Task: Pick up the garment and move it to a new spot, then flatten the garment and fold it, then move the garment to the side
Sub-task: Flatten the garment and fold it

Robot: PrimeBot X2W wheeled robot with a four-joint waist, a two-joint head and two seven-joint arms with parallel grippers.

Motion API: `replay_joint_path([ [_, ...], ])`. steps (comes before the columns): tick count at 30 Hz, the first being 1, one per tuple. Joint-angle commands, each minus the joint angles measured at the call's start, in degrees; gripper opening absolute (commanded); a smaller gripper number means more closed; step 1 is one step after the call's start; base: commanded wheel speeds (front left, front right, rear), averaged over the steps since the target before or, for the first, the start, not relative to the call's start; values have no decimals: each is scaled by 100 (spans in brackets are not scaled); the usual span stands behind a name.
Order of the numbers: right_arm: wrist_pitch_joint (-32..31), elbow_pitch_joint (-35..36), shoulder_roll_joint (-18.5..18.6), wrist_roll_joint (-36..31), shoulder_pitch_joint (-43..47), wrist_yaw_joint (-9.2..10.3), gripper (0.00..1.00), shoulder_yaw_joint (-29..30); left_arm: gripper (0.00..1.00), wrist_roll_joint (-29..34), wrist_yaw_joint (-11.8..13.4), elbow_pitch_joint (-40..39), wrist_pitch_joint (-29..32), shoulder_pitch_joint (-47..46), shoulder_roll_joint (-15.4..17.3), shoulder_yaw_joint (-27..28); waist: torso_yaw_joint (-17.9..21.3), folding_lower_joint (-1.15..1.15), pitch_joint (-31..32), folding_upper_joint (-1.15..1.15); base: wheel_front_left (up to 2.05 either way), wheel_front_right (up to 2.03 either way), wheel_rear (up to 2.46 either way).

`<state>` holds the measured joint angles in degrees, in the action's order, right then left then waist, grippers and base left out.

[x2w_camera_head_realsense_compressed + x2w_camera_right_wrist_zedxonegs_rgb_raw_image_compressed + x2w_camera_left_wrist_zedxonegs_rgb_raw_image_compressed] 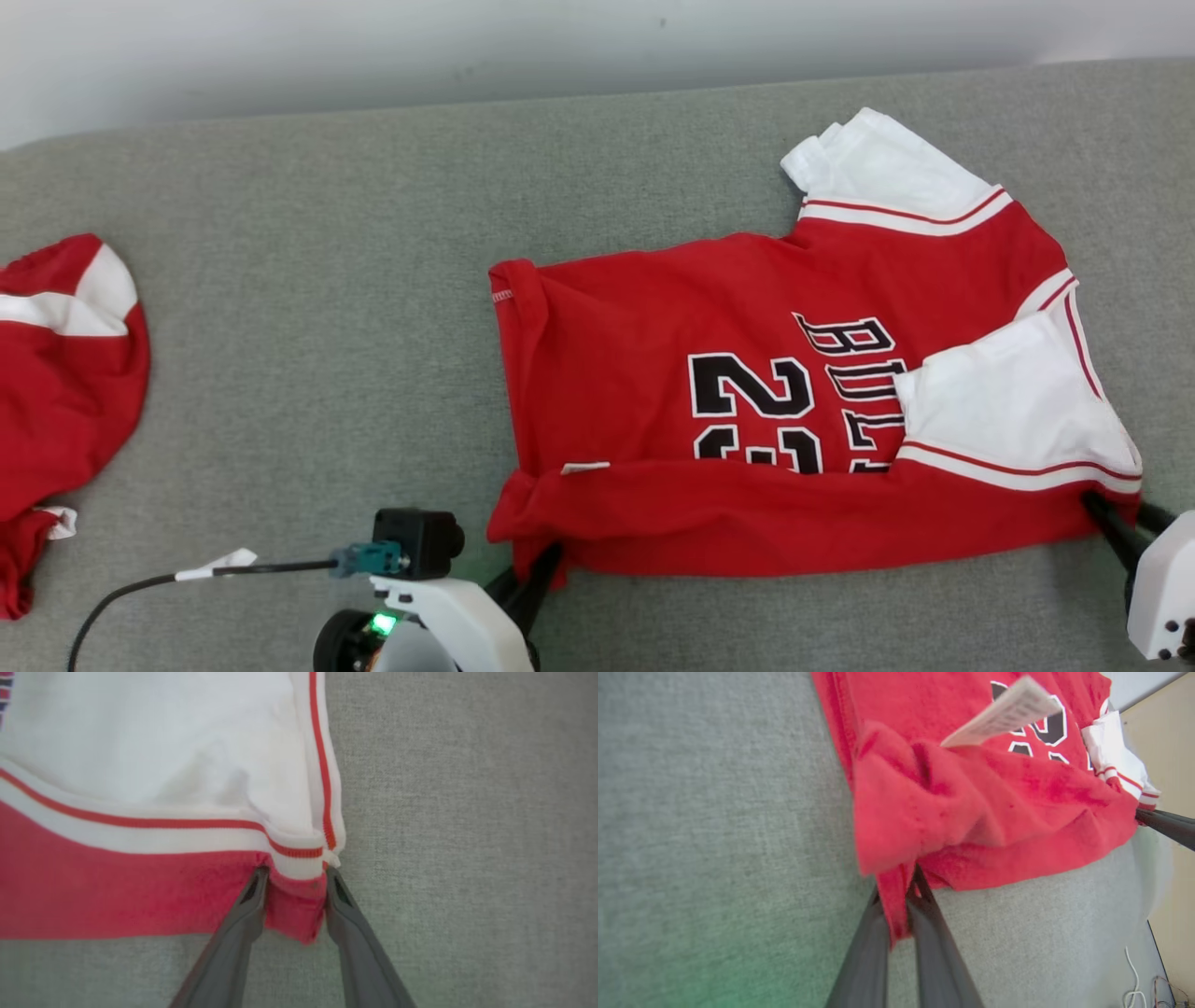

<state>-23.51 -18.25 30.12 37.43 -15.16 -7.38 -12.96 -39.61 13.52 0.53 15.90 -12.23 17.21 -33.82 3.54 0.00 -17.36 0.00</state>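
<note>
Head view: your garment (747, 373) lies mid-right on the grey surface (327, 280), its near edge doubled over and both near corners taken, likely for a fold.
Left wrist view: left gripper (899, 882) is clamped on the red corner, its tips hidden under cloth.
Right wrist view: right gripper (294, 872) straddles the striped corner; you can't tell if it pinches.

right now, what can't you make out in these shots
- jersey number and lettering: head view, partly covered by its folded-over edge and white sleeve.
- second red garment: head view, cut off by the left edge.
- tag print: left wrist view, blurred.
- right gripper grip: right wrist view, clamped or not, unclear.
</note>
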Motion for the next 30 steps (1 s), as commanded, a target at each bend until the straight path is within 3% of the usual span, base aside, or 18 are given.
replay_joint_path([
  [1,6,-43,-25,111,23,-17,0,-142,0,-100,-35,61,49,137,33,1,-19,0,51,0,0,0,0],
  [9,-9,527,831,946,549,-4,0,-127,0,-964,-203,-591,316,829,134,262,-61,0,396,0,0,0,0],
  [14,-146,878,1334,1417,1212,-2,0,65,0,-1308,-166,-1081,385,1437,299,357,-71,0,510,0,0,0,0],
  [18,-186,1003,1494,1623,1709,-1,0,221,0,-1376,-145,-1177,311,1801,349,342,-79,0,500,0,0,0,0],
  [22,-227,982,1404,1601,1980,-1,0,176,0,-1313,-203,-981,263,1946,312,222,-95,0,469,0,0,0,0],
  [23,-208,969,1368,1572,2012,-1,12,166,0,-1315,-213,-927,254,1963,293,188,-97,0,467,0,0,0,0],
  [24,-184,959,1336,1547,2034,-1,31,163,13,-1301,-227,-886,246,1965,281,164,-98,0,466,0,0,0,0],
  [25,-163,958,1299,1543,2056,-1,47,160,37,-1279,-239,-854,223,1964,272,151,-99,0,469,0,0,0,0],
  [26,-149,959,1267,1531,2075,-2,100,166,69,-1268,-244,-831,207,1974,263,141,-101,0,475,0,0,0,0],
  [27,-162,945,1254,1526,2094,-2,100,193,100,-1259,-240,-819,198,1993,259,129,-100,0,483,0,0,0,0],
  [30,-212,984,1349,1540,2120,-2,100,315,100,-1231,-186,-895,160,2020,336,202,-96,0,518,0,0,0,0],
])
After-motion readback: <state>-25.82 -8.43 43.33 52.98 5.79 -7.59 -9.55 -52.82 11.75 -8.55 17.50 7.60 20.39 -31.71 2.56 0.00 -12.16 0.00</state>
